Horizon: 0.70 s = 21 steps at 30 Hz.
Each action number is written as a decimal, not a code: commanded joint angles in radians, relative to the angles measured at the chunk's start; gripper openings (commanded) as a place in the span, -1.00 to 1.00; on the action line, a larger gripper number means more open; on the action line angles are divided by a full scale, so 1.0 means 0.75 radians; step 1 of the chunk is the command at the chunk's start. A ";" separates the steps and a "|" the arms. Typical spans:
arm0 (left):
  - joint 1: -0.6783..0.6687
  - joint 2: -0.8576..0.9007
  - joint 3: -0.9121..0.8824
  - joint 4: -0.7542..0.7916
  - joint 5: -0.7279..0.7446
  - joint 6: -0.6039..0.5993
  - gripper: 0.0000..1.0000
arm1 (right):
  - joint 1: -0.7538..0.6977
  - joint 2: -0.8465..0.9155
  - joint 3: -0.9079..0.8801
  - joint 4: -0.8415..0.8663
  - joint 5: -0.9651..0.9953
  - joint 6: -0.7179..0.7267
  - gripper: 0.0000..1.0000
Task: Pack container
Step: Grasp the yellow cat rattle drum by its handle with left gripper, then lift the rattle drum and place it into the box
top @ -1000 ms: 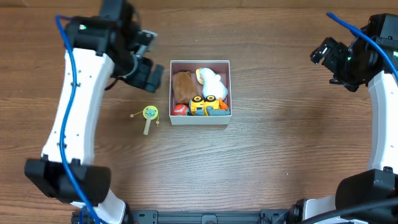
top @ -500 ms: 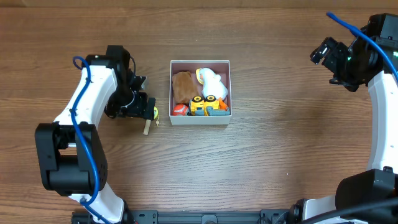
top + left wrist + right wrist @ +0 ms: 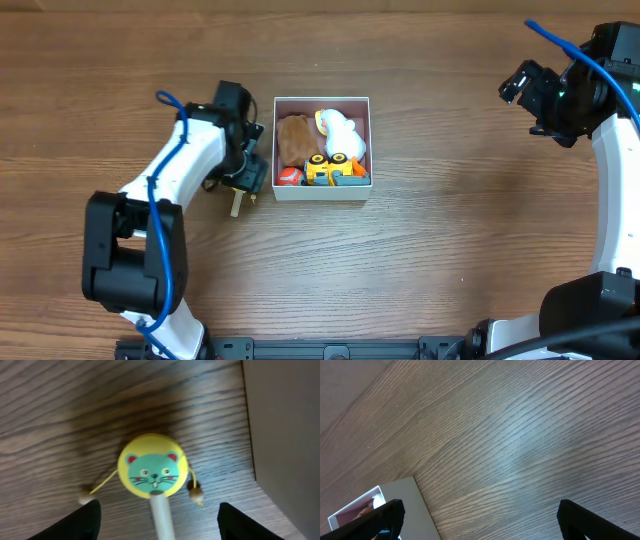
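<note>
The container (image 3: pixel 322 102), a square white box with a pink inside, sits mid-table and holds a brown plush (image 3: pixel 294 139), a white plush (image 3: pixel 343 133), a red ball (image 3: pixel 289 177) and a yellow toy truck (image 3: pixel 330 169). Just left of it a rattle drum lies on the wood, a yellow disc with a teal mouse face (image 3: pixel 153 467) on a pale stick (image 3: pixel 236 207). My left gripper (image 3: pixel 247 180) hangs right over the drum, open, its fingers either side of the stick (image 3: pixel 162 517). My right gripper (image 3: pixel 525 85) is open and empty, high at the far right. The container's wall shows in the left wrist view (image 3: pixel 285 435).
In the right wrist view the container's corner (image 3: pixel 405 510) shows at lower left over bare wood. The left arm's white links (image 3: pixel 165 175) stretch across the table left of the box.
My left gripper has swung in from the upper left and come down over the rattle drum, now covering its head in the overhead view. The right arm has not moved.
</note>
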 commanded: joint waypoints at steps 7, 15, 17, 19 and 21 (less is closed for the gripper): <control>0.025 -0.003 -0.093 0.023 -0.006 0.033 0.46 | 0.004 -0.005 0.007 0.007 -0.002 0.001 1.00; 0.024 -0.003 -0.217 0.113 0.028 0.020 0.21 | 0.004 -0.005 0.007 0.007 -0.002 0.001 1.00; 0.024 -0.003 -0.240 0.147 0.028 0.020 0.11 | 0.004 -0.005 0.007 0.007 -0.002 0.001 1.00; 0.024 -0.003 -0.267 0.196 0.024 0.022 -0.04 | 0.004 -0.005 0.007 0.007 -0.002 0.001 1.00; 0.024 -0.003 -0.279 0.233 0.025 0.022 -0.16 | 0.004 -0.005 0.007 0.007 -0.002 0.001 1.00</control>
